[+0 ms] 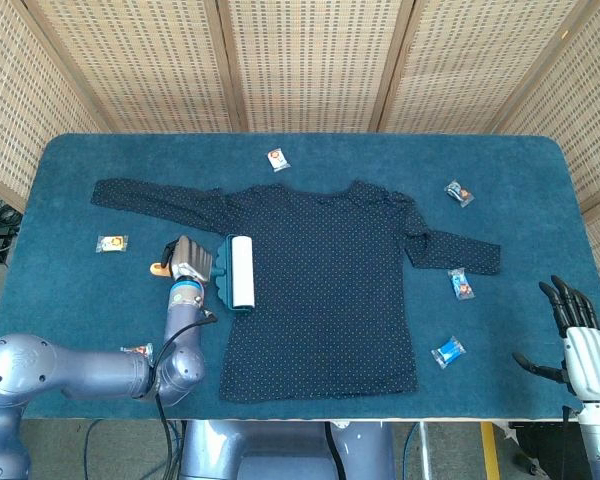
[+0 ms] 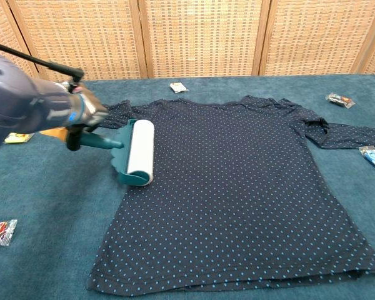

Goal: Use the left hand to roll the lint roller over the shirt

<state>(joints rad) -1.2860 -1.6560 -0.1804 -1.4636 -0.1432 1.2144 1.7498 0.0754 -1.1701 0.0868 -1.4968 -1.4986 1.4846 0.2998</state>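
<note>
A dark blue dotted shirt lies flat in the middle of the table, sleeves spread. The lint roller has a white roll in a teal frame with an orange handle end; it rests on the shirt's left edge. My left hand grips its handle just left of the shirt. My right hand hangs open off the table's front right corner, holding nothing.
Small wrapped candies lie around: one left of the shirt, one behind the collar, one at the back right, two to the right of the shirt. A further one sits front left.
</note>
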